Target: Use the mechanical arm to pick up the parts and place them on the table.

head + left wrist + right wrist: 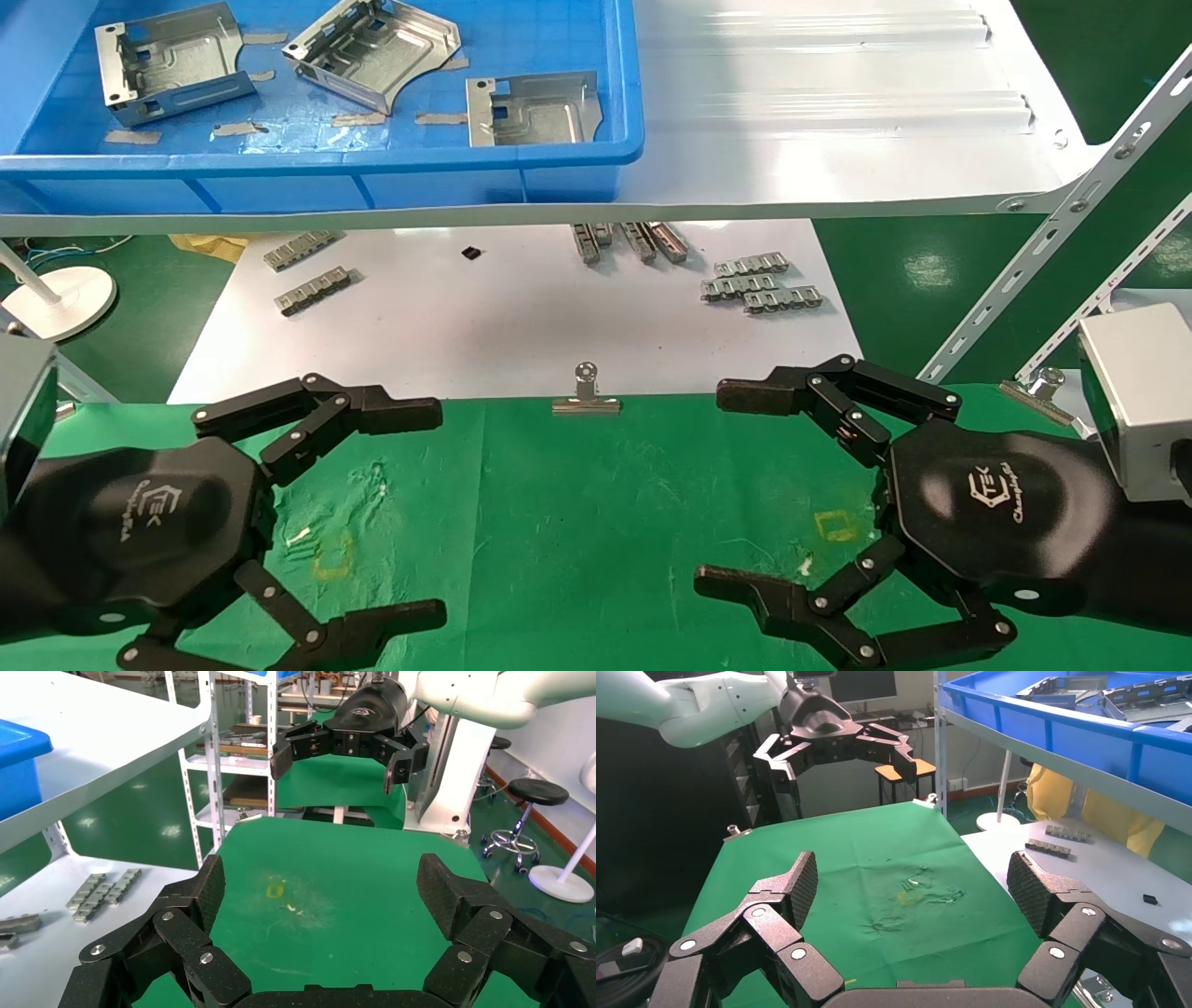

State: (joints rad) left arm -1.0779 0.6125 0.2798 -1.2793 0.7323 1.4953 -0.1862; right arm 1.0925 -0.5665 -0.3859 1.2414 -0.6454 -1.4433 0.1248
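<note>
Both black, hexagon-palmed hands hover high over the wrinkled green table, empty. The left hand and the right hand both have their jointed fingers spread wide. Beyond, up in the blue bin, lie three shiny ridged parts.

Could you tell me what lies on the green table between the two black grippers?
In the head view, bare green cloth separates the left gripper from the right gripper; a silver binder clip sits at the far edge.
</note>
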